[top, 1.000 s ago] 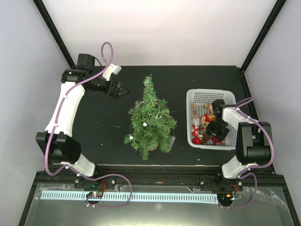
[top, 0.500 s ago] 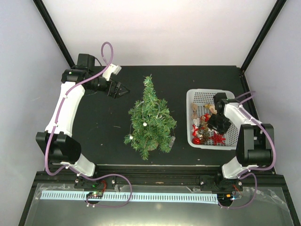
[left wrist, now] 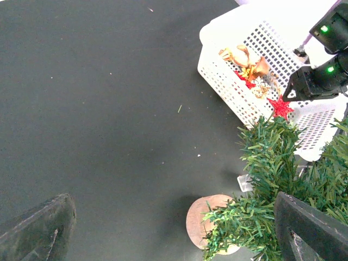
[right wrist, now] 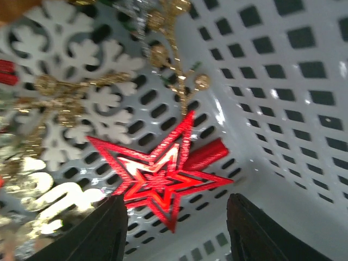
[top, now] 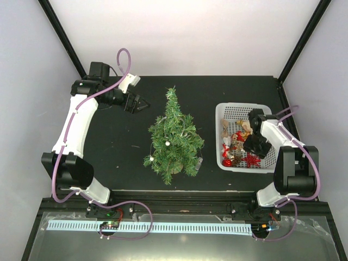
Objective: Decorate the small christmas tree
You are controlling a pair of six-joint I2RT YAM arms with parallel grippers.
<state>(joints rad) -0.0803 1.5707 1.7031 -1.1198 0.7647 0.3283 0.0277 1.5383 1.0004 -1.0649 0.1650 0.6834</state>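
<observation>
Since ornaments lie in the white perforated plastic basket [top: 228, 107], my right gripper [right wrist: 176, 201] hangs there, spread astride a red glittery star [right wrist: 157, 174]. Left gripper [top: 138, 103], spread wide, flanks the small dark-green bristly christmas tree [top: 174, 138] mid-table.

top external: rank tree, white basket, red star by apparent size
1. small christmas tree, though it rises toward the camera, so its lead over the basket is unsure.
2. white basket.
3. red star, by far the smallest.

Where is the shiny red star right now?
The red star lies in the white basket on the table's right side, beside a white snowflake, just ahead of the open right gripper.
</observation>
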